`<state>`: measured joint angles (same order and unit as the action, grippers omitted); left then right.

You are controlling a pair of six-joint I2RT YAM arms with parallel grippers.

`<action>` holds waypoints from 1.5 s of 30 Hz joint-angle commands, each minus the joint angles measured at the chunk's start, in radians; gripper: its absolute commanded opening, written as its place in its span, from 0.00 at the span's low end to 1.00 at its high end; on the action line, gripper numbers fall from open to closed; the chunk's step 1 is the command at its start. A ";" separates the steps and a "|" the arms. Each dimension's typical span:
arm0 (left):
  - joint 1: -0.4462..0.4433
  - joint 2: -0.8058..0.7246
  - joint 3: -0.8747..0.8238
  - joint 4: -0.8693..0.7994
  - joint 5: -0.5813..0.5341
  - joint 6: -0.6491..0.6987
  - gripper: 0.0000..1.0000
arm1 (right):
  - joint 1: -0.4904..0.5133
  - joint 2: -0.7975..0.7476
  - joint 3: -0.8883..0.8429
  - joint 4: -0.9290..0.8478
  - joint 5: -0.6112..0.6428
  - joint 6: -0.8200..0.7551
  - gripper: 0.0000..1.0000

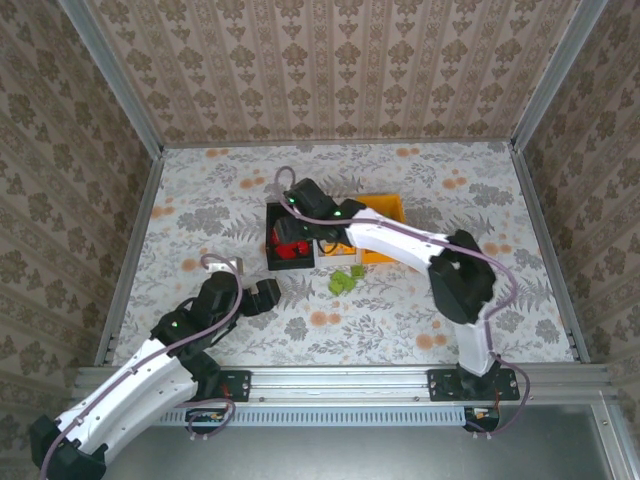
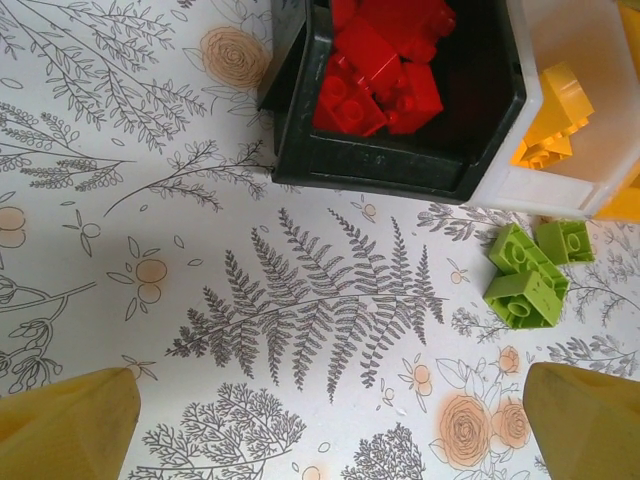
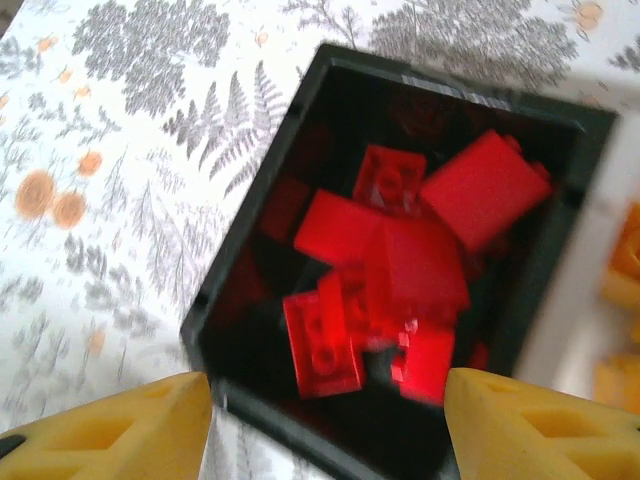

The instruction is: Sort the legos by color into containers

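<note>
Left gripper (image 2: 330, 405) hangs wide open over the table (image 2: 150, 200), right gripper (image 3: 330, 400) hangs jaws-apart and empty above the black bin (image 2: 380, 170) of red blocks (image 3: 400, 260), so red looks dropped; next pick likely the green blocks (image 2: 525, 275) lying loose just beside the white bin (image 2: 560, 195), whose wall crowds the approach.

Three bins on the bench (image 2: 150, 150): one black bin (image 2: 400, 172), one white bin (image 2: 575, 190), one orange bin (image 1: 388, 205); red legos (image 3: 335, 228) heaped in the black one, six I can count, perhaps more buried, it's blurred; two orange legos (image 2: 565, 95) showing in the white; three green legos (image 2: 527, 295) loose on the bench.
</note>
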<state>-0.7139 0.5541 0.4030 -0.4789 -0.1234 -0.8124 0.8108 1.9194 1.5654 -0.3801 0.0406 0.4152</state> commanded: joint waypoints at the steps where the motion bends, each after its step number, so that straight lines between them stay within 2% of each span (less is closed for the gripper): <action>1: -0.001 -0.006 0.000 0.029 0.019 -0.016 1.00 | 0.026 -0.197 -0.160 0.049 -0.003 0.013 0.65; 7: 0.027 0.022 -0.012 0.069 0.041 -0.020 1.00 | 0.073 -0.394 -0.460 0.026 0.050 0.060 0.64; 12: 0.044 0.064 -0.027 0.109 0.071 -0.027 1.00 | 0.086 -0.392 -0.585 0.037 0.070 0.065 0.59; 23: 0.062 0.087 -0.044 0.125 0.089 -0.037 1.00 | 0.088 -0.235 -0.552 0.049 0.144 0.011 0.52; 29: 0.073 0.084 -0.049 0.117 0.095 -0.034 1.00 | 0.087 -0.174 -0.511 0.047 0.142 -0.001 0.48; 45: 0.090 0.063 -0.064 0.111 0.106 -0.033 1.00 | 0.108 -0.103 -0.461 0.008 0.132 0.018 0.38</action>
<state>-0.6331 0.6281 0.3527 -0.3664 -0.0288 -0.8238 0.9146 1.8084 1.0855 -0.3435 0.1539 0.4221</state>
